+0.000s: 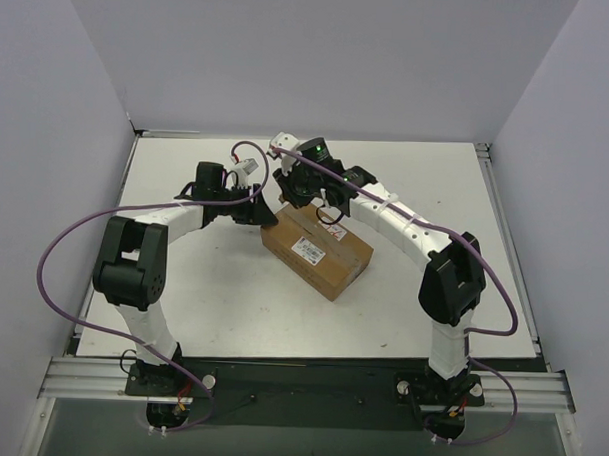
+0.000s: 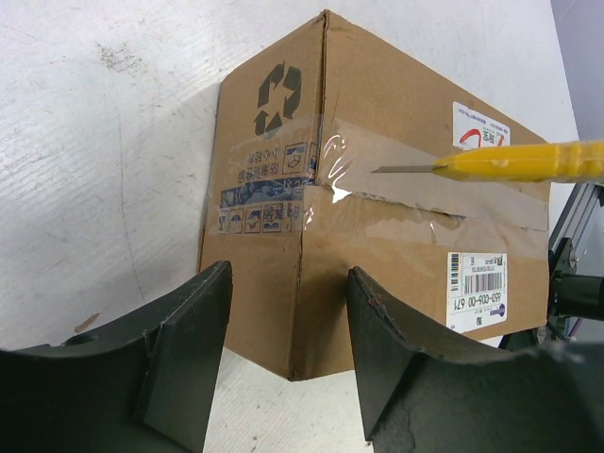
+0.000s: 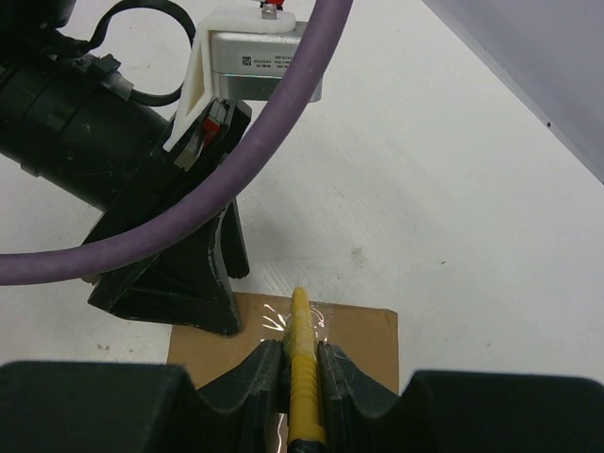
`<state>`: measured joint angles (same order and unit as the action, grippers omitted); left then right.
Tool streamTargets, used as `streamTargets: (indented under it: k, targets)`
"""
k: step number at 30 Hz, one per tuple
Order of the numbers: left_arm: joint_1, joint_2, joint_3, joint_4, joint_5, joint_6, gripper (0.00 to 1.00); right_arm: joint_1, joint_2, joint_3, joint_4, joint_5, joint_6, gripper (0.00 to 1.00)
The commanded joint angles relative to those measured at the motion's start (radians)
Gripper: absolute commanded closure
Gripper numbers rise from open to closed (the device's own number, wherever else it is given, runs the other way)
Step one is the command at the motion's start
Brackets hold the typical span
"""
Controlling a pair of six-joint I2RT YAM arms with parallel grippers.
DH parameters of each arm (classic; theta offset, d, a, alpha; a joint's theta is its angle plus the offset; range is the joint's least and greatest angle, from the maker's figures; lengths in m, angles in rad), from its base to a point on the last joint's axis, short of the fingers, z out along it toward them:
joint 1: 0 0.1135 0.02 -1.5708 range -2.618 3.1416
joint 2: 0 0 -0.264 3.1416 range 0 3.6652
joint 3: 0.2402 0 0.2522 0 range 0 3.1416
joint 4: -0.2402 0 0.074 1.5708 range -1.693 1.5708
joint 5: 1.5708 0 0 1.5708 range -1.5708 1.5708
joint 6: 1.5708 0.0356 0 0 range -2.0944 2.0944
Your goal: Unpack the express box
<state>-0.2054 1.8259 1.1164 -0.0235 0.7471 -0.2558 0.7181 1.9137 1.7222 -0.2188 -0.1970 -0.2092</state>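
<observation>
The express box (image 1: 323, 259), a brown taped carton with a white label (image 2: 477, 288), lies mid-table, turned diagonally. My right gripper (image 3: 300, 354) is shut on a yellow utility knife (image 2: 528, 162). Its blade tip hovers over the clear tape (image 2: 377, 156) on the box top, by a slit in the seam. My left gripper (image 2: 288, 330) stands open at the box's left end, its fingers (image 2: 179, 359) on either side of the near vertical corner. I cannot tell whether they touch the cardboard. From above, the left gripper (image 1: 263, 215) and the right gripper (image 1: 308, 196) meet over the box's far end.
The left arm's purple cable (image 3: 236, 170) loops across the right wrist view, close above the knife. Grey walls close in the table on three sides. A metal rail (image 1: 299, 383) runs along the near edge by the arm bases.
</observation>
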Motion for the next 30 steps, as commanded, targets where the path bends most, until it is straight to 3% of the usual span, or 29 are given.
streamTargets:
  k: [1, 30]
  targets:
    - [0.004, 0.015, -0.004, 0.025, 0.0, 0.004, 0.39, 0.012, -0.002, -0.004, 0.019, 0.01, 0.007, 1.0]
    - [0.004, 0.03, 0.002, 0.025, 0.003, -0.005, 0.4, 0.014, 0.025, -0.029, 0.01, 0.027, 0.048, 1.0]
